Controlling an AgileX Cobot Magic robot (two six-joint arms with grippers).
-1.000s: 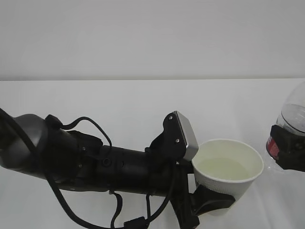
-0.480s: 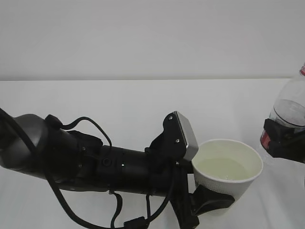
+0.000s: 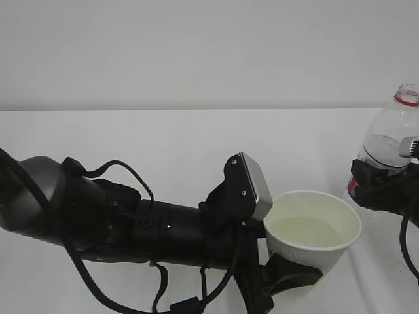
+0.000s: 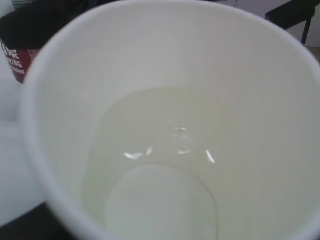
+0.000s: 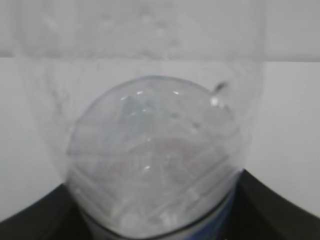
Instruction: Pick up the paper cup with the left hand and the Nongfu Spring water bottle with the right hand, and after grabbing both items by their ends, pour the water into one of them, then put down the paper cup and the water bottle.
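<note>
In the exterior view, the lower body of the Nongfu Spring water bottle (image 3: 387, 140) is hidden behind the right hand (image 3: 386, 190) at the right edge. The lower wall of the paper cup (image 3: 313, 230) is covered by the left hand (image 3: 281, 278), whose near finger is in full view. In the left wrist view, the bottle label at upper left is blurred.

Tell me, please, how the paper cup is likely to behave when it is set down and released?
The paper cup holds water well below its rim, so it is probably bottom-heavy and should stand steadily. Its thin paper wall likely dents under a hard squeeze from the left gripper. With the top open, a jolt could still slosh some out.
</note>
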